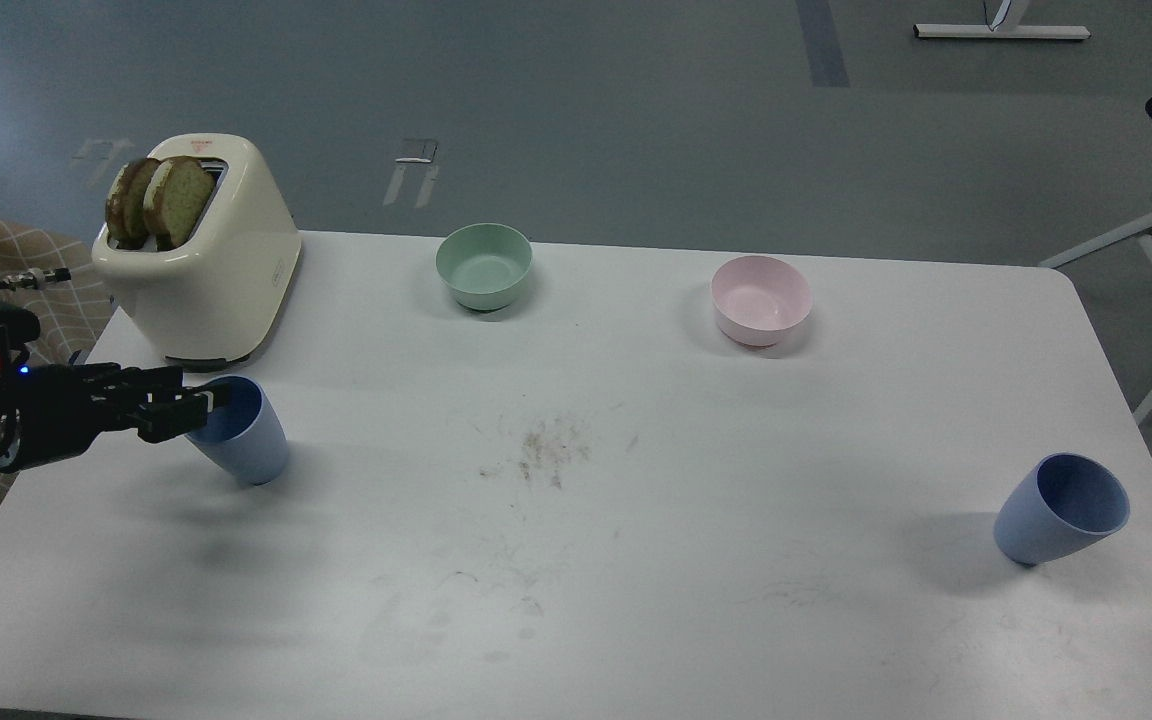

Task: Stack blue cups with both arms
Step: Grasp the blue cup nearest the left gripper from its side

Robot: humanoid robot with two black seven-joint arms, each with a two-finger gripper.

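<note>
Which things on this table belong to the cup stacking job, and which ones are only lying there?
Belonging to the job:
- left blue cup, with the left pincer at its rim
- right blue cup, standing alone

Only lying about:
- toaster with two bread slices
- mint-green bowl
- pale pink bowl

left blue cup upright, right blue cup upright

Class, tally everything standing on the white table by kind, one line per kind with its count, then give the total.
Blue cups: 2 (left cup, right cup)
Bowls: 2 (green bowl, pink bowl)
Toasters: 1 (cream toaster, bread slices in it)
Total: 5
</note>
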